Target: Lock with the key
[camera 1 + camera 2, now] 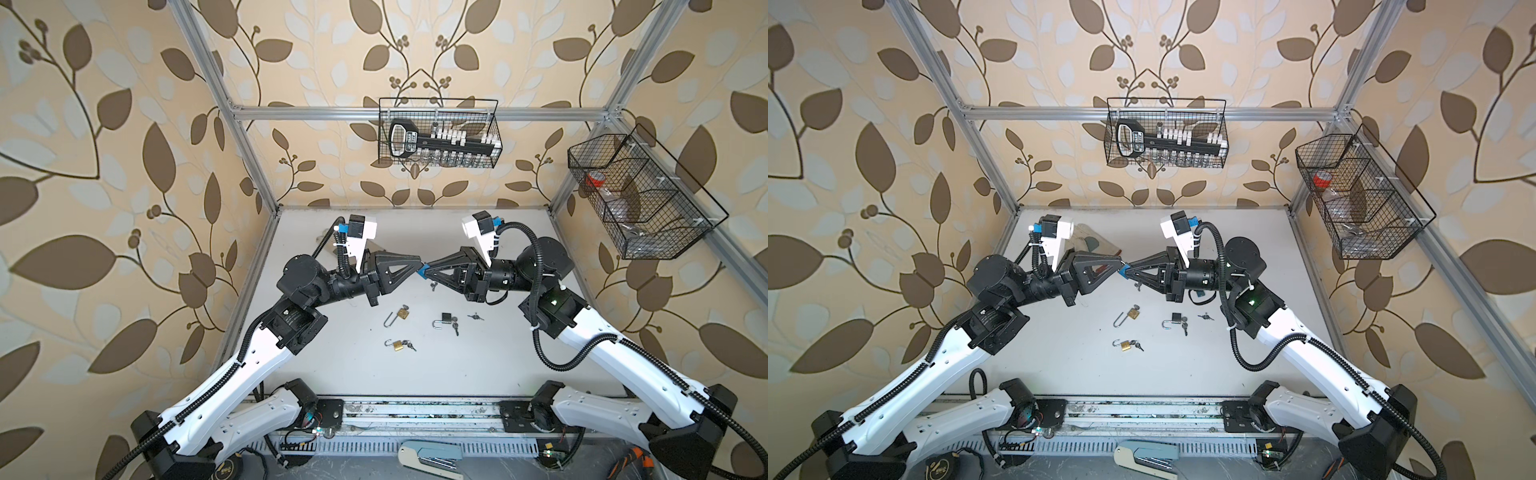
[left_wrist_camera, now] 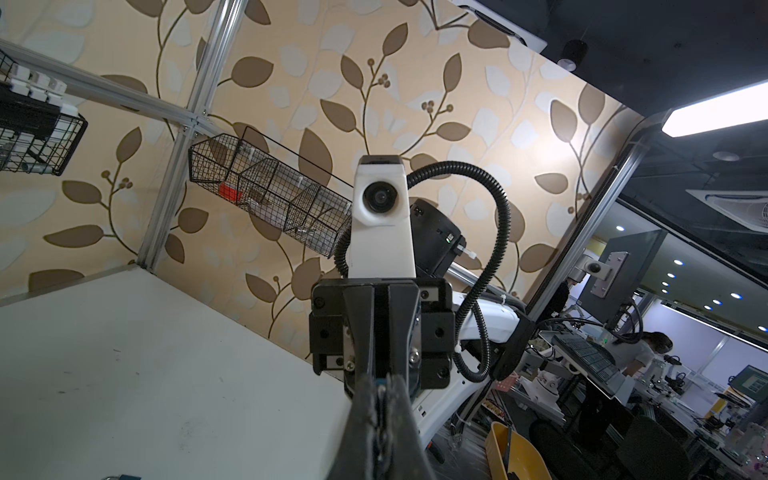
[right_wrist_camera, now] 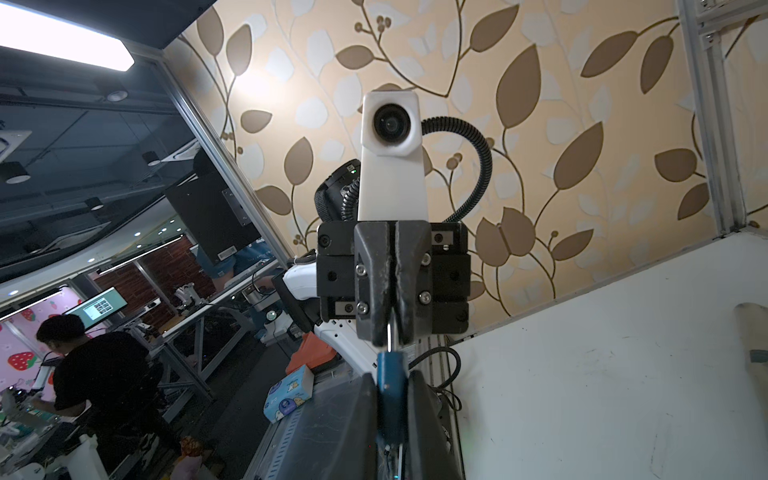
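You have the padlock (image 3: 390, 374) held clear of the table (image 1: 353, 374), caught between two claws that meet nose to nose over its middle. The right gripper (image 1: 425, 271) is clamped on the blue body, and the left gripper (image 1: 419, 264), pinched fully together, grips the shackle (image 3: 389, 332) where it leaves the body. That split makes sense, I judge: one claw steadies the body while the other can press the shackle home. The key (image 1: 433, 286) seems to hang under the body, just beneath the right fingers (too small to say whether it sits in the keyhole), so neither claw has it and it is free to swing. Whether the shackle is seated I cannot tell. Along the shared line there is no room, so expect any travel to be a short squeeze. On the table nearer the base lie a brass lock (image 1: 401, 312), a black lock (image 1: 446, 319) and a second brass lock (image 1: 397, 345), all with open shackles, plus loose keys (image 1: 475, 316). All are well apart from the held one. Sideways and upward the space is open, and the rear basket (image 1: 438, 99) is far off.
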Robot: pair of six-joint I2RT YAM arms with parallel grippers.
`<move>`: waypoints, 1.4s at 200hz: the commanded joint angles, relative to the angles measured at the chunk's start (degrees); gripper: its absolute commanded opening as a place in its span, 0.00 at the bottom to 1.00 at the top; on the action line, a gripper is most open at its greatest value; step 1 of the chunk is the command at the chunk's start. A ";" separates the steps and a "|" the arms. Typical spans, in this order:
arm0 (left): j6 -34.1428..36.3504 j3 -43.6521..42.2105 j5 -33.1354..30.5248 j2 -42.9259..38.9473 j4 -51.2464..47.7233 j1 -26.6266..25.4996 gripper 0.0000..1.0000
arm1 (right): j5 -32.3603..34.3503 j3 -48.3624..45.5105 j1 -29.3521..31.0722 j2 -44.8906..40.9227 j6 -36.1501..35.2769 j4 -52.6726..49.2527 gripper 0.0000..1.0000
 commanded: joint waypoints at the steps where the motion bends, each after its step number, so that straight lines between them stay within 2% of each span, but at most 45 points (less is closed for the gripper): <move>1: 2.60 -2.25 8.83 3.18 -10.35 -4.51 0.00 | 2.02 4.83 0.58 1.52 1.07 8.59 0.00; 13: 3.26 -1.66 7.48 2.64 -11.33 -4.53 0.00 | 2.74 3.97 0.53 0.77 -0.90 6.55 0.00; 32: 5.60 -0.25 -0.01 -0.33 -15.26 -4.39 0.00 | 4.00 2.33 -0.46 -1.42 -4.66 2.00 0.00; 51: 7.79 1.38 -7.78 -3.33 -18.00 -3.79 0.00 | 4.94 0.76 -0.78 -4.04 -11.77 -5.08 0.00; 70: 9.09 3.31 -11.38 -4.65 -19.25 -3.61 0.00 | 5.25 -1.25 -0.78 -6.08 -17.29 -10.39 0.00; 79: 9.30 4.18 -11.69 -4.45 -19.58 -3.60 0.00 | 5.03 -1.72 -0.79 -6.61 -19.49 -12.41 0.12; 103: 9.46 5.91 -12.30 -3.80 -20.32 -3.55 0.00 | 6.95 -2.92 -0.80 -8.91 -24.30 -16.15 0.32; 127: 10.23 6.92 -16.05 -3.77 -23.32 -3.64 0.00 | 15.47 -6.18 -0.74 -12.36 -27.60 -16.86 0.45; 175: 8.81 9.80 -27.26 -1.77 -31.14 -3.64 0.00 | 36.06 -9.72 1.26 -12.03 -31.31 -24.56 0.44; 204: 6.73 8.64 -28.68 -1.14 -29.44 -3.60 0.00 | 40.56 -13.41 5.03 -12.25 -31.16 -20.11 0.45; 252: 5.35 8.24 -27.97 0.18 -28.35 -3.60 0.00 | 38.07 -16.75 8.51 -10.34 -29.37 -5.87 0.51; 280: 5.02 8.20 -27.69 0.36 -28.16 -3.61 0.00 | 38.58 -15.44 9.99 -7.84 -30.95 -4.57 0.53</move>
